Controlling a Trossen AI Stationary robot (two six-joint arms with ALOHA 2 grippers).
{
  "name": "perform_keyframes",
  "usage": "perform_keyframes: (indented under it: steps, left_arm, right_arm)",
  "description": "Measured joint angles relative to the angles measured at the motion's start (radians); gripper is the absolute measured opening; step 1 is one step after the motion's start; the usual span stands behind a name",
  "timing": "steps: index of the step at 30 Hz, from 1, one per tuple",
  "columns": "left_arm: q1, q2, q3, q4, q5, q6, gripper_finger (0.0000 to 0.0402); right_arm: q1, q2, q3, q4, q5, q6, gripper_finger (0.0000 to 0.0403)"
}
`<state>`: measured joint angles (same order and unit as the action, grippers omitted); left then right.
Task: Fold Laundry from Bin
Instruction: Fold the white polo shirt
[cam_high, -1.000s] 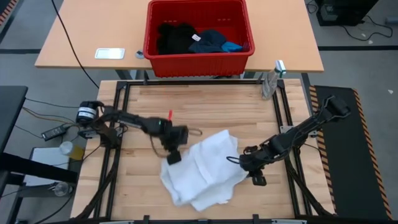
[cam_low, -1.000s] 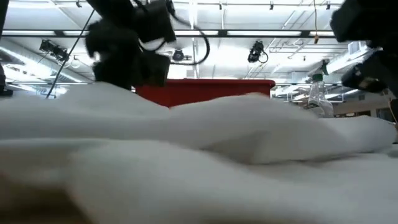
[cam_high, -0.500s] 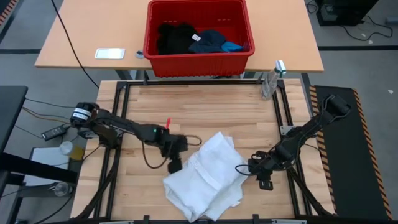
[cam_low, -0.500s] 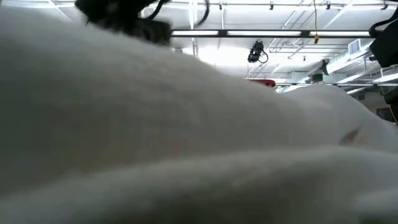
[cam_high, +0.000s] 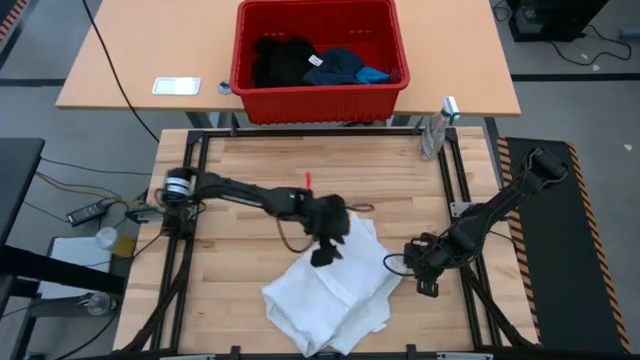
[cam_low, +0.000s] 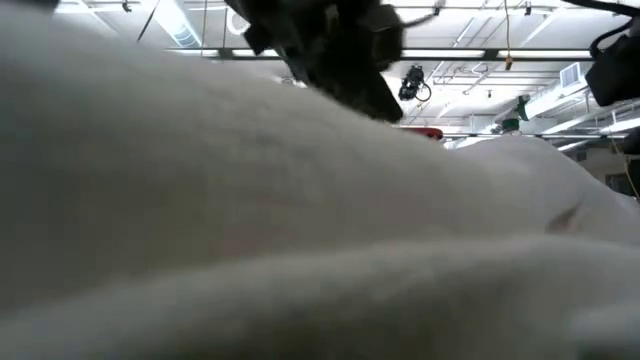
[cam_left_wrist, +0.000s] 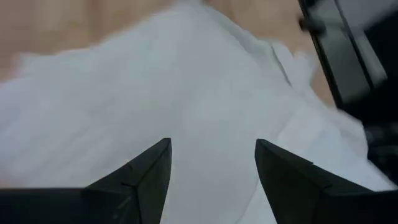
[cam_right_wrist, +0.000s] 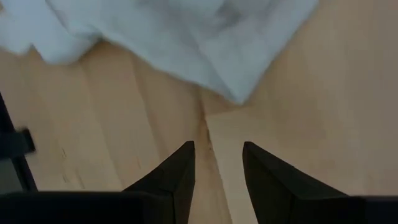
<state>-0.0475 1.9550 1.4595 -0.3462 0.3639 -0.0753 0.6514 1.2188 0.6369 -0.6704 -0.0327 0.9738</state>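
The left gripper (cam_high: 325, 253) hangs over the upper middle of the large white garment (cam_high: 335, 285), its fingers (cam_left_wrist: 140, 177) spread apart with nothing between them; the cloth lies just beneath, and whether the tips touch it cannot be told. Its arm stretches long and low across the wooden table (cam_high: 230, 165) from the left edge. The right gripper (cam_high: 425, 285) sits low beside the garment's right edge, over bare wood, its fingers (cam_right_wrist: 177, 171) partly apart and empty, the white hem lying just ahead of them; its arm folds back to the right rail.

Half a second ago the left gripper was at the garment's left edge; it has since swung rightward onto the cloth. The right gripper has barely shifted. The garment keeps much the same flat, loosely folded shape near the table's front edge.

In the low view the white cloth fills nearly everything, so little else can be judged there.

The bin (cam_high: 320, 95) stands on the far table, holding the black garment (cam_high: 280, 58), the dark navy one (cam_high: 340, 66) with its white tag (cam_high: 316, 60), whose writing is probably too small to read, and the small bright blue one (cam_high: 375, 74).
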Motion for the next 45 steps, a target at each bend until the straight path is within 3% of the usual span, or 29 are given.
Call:
perform_keyframes:
  steps: [5, 10, 16, 20, 24, 31, 37, 41, 45]
  left_arm:
    - [-0.002, 0.125, 0.102, 0.0, 0.035, 0.17, 0.0233]
    - [0.007, 0.168, 0.109, -0.083, -0.18, 0.228, 0.0233]
    - [0.088, 0.168, 0.111, -0.188, -0.348, 0.152, 0.0233]
    - [0.179, 0.167, 0.111, -0.253, -0.37, 0.011, 0.0233]
    - [0.244, 0.163, 0.111, -0.273, -0.369, -0.003, 0.0222]
    - [0.284, 0.05, 0.113, -0.234, -0.342, -0.026, 0.0186]
    - [0.248, -0.087, 0.098, -0.285, -0.34, 0.189, 0.0181]
    - [0.204, -0.199, -0.038, -0.24, -0.281, 0.276, 0.0181]
    - [0.162, -0.331, -0.254, -0.121, -0.268, 0.2, 0.0181]
  right_arm:
    - [0.0, -0.065, 0.0, -0.028, 0.082, 0.051, 0.0141]
    - [0.0, -0.113, 0.0, -0.052, 0.129, 0.078, 0.0141]
    - [-0.006, -0.139, 0.0, -0.072, 0.166, 0.073, 0.0141]
    - [-0.015, -0.152, 0.0, -0.071, 0.171, 0.043, 0.0141]
    - [-0.028, -0.167, 0.0, -0.078, 0.171, 0.033, 0.0141]
    - [-0.092, -0.206, 0.0, -0.099, 0.171, 0.002, 0.0141]
    - [-0.176, -0.212, 0.0, -0.051, 0.174, -0.124, 0.0141]
    - [-0.259, -0.182, 0.001, 0.021, 0.227, -0.181, 0.0141]
    - [-0.366, -0.126, 0.001, 0.218, 0.233, -0.303, 0.0141]
